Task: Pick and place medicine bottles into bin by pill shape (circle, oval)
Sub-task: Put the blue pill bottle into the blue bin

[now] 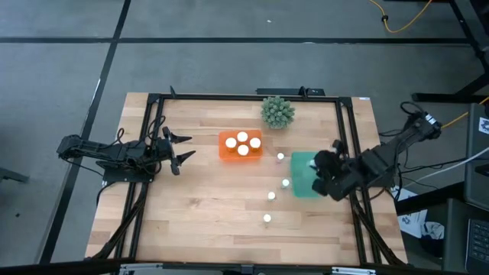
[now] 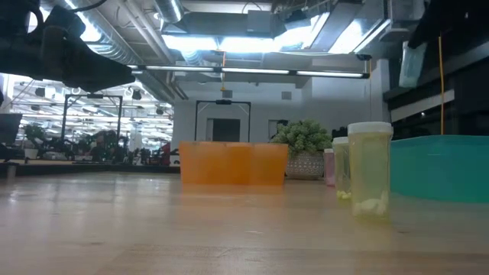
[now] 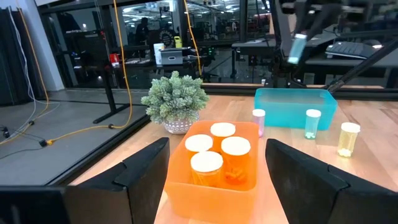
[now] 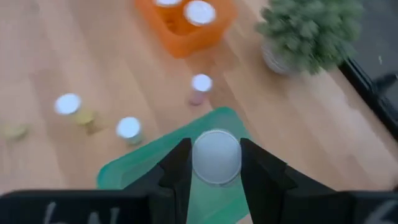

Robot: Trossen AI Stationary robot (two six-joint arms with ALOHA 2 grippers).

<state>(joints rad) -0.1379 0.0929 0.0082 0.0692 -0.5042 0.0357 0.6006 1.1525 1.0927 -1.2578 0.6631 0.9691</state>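
The orange tray [image 1: 227,153] holds several white-topped bottles [image 3: 222,152]. The teal tray [image 1: 302,186] stands to its right; nothing shows inside it. Several loose bottles stand upright on the table by the teal tray's left side [image 1: 280,156] [image 1: 286,183] [image 1: 271,196] [image 1: 267,219]. My right gripper [image 1: 325,174] hovers over the teal tray, shut on a white-topped bottle [image 4: 216,157]. My left gripper [image 1: 179,149] is open and empty, left of the orange tray and pointing at it, its fingers [image 3: 146,177] wide apart. My right gripper pinches the bottle's top, at its white cap [image 4: 216,157], between its two fingers, one on each side. The fingers come from above, slanting down. The bottle [image 3: 298,46] hangs below them, slightly tilted, lifted clear above the teal tray [image 4: 124,171].
A spiky green plant ball [image 1: 277,111] in a small pot stands at the far edge, behind the trays. A black frame [image 1: 153,137] runs round the wooden table. Bare wood lies near the front edge [image 1: 214,221].
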